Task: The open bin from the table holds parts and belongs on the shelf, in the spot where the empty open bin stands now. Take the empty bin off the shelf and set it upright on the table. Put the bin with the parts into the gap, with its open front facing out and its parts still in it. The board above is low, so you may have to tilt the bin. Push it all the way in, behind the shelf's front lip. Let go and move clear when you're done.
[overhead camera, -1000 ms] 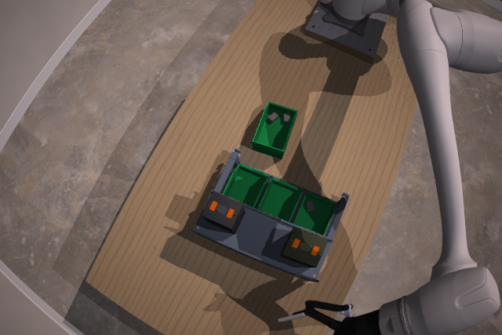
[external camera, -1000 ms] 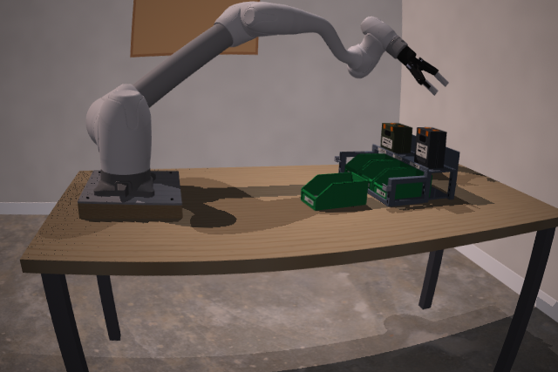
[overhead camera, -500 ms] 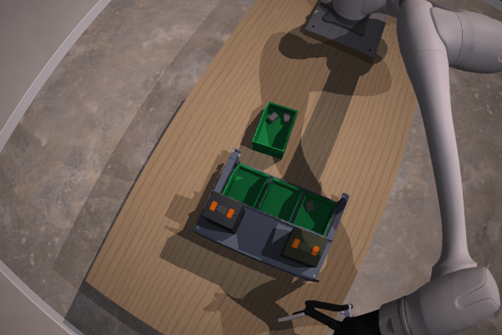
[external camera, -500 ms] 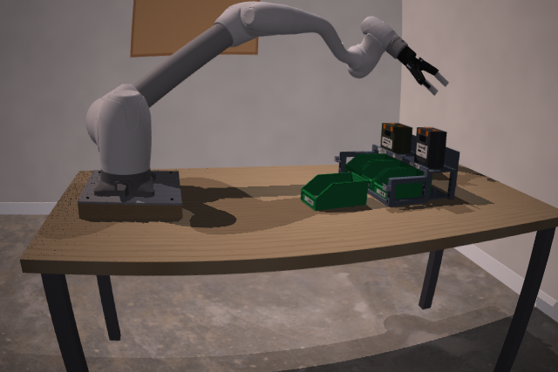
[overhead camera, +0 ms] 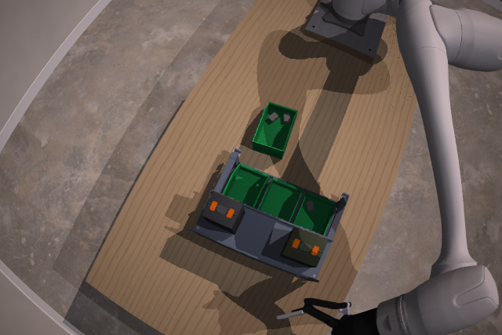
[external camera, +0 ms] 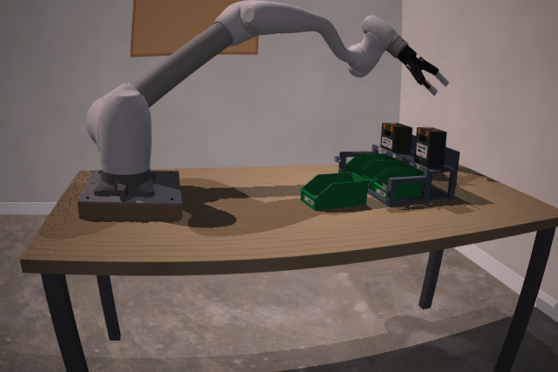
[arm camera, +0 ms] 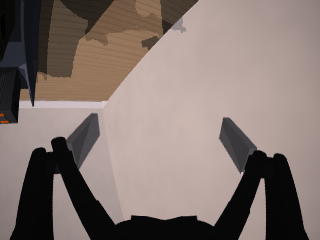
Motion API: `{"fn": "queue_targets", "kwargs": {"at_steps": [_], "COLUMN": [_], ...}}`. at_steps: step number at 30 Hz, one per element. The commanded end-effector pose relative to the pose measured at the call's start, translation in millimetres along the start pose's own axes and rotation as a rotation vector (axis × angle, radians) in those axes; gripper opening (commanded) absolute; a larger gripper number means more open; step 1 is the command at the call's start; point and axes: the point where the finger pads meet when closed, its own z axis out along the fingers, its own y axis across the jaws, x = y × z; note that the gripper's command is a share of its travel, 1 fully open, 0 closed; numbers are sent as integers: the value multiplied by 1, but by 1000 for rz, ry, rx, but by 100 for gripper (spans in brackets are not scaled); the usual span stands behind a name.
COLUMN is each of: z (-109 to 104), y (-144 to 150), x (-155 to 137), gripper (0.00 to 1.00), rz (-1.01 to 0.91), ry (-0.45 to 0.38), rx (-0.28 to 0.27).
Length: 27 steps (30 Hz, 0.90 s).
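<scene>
An open green bin (overhead camera: 272,132) (external camera: 344,194) with two grey parts inside stands upright on the table (overhead camera: 220,92) (external camera: 234,241), just in front of the grey shelf (overhead camera: 257,238) (external camera: 452,158). Three green bins sit side by side on the shelf's lower level. The middle bin (overhead camera: 281,198) looks empty, the right bin (overhead camera: 316,214) holds a dark part, and the left bin (overhead camera: 244,186) shows small light spots I cannot identify. My gripper (overhead camera: 317,311) (external camera: 437,83) (arm camera: 160,126) is wide open and empty, high above and beyond the shelf's back.
A dark box (overhead camera: 223,213) (external camera: 430,152) and an olive box (overhead camera: 303,248) (external camera: 396,138), both with orange clips, stand on the shelf's upper board above the bins' rear. The shelf has raised side frames. A wall (arm camera: 200,90) fills much of the wrist view.
</scene>
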Motion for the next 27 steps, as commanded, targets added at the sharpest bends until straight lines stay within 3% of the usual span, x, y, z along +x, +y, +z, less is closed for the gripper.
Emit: {"fn": "queue_targets", "kwargs": {"at_steps": [1,14,27], "z": [0,4,8], "y": [-2,-22,-69], "x": [-1,-12,-32], "gripper": [100,100,100], "rz": [8,81,244], "ry": [3,33,94], "rx": [3,30,95]}}
